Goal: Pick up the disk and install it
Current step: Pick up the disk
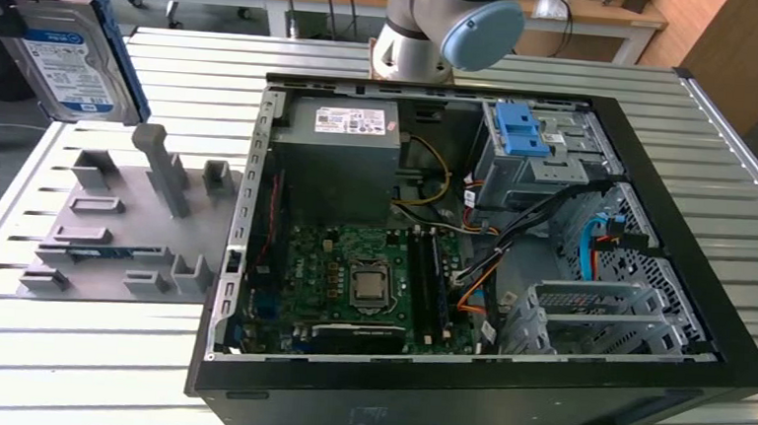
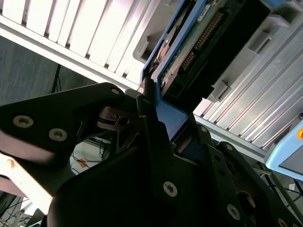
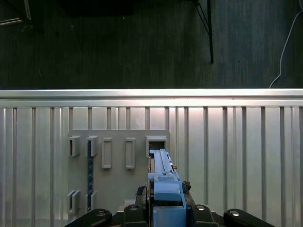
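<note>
the disk (image 1: 61, 60) is a flat silver rectangle with a white-and-blue label, framed in smooth blue plastic. in the exterior view it hangs upright and slightly tilted in the air at the exterior view's left. it sits over the far part of the bench (image 1: 81, 352), clear of the grey fixture block (image 1: 114, 236) and well apart from the open computer case (image 1: 473, 401).

the matt black fingers (image 2: 150, 127) are drawn in narrow and clamp the end of the blue carrier from both sides. in the second wrist view the disk's green circuit board and connector row show beyond them. in the first wrist view the disk appears edge-on, as a thin blue strip over the fixture block's rectangular pockets.

the bench is made of ribbed, brushed metal slats. the fixture block is dull moulded plastic with upright posts and slots. the case is a black box with its side off, holding a green motherboard (image 1: 362, 281) and a metal drive cage (image 1: 540, 158) with a blue latch.
</note>
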You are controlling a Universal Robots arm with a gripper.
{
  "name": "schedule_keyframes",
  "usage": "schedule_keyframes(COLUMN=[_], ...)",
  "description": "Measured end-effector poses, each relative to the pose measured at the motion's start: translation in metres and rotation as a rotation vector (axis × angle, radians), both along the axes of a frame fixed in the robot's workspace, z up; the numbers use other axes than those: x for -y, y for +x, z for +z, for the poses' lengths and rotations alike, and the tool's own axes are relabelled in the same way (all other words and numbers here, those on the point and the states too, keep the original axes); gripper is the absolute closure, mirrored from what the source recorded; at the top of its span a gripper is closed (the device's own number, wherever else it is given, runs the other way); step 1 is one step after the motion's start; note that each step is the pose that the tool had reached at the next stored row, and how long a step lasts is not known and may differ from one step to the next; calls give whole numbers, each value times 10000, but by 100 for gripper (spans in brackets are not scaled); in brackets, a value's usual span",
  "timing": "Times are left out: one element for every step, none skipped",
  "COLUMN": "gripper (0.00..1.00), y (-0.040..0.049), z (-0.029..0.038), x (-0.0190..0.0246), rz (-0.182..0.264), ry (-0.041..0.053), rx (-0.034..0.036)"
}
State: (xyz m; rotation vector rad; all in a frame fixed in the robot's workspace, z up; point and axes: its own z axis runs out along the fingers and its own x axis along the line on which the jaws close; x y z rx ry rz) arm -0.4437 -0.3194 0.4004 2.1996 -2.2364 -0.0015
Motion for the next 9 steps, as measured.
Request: schedule_keyframes(gripper=[64,64,64,64,64,64,64,64,64], y=[0,0,0,0,0,0,0,0,0], z=[4,8,12,16,20,22,25,28,31], x=[0,0,0,0,0,0,0,0,0], rz=[0,0,0,0,0,0,0,-1,0], ry=[0,0,-1,-1,0,0,0,0,0], rx=[-1,-1,-1,-1,-1,0,0,-1,-1])
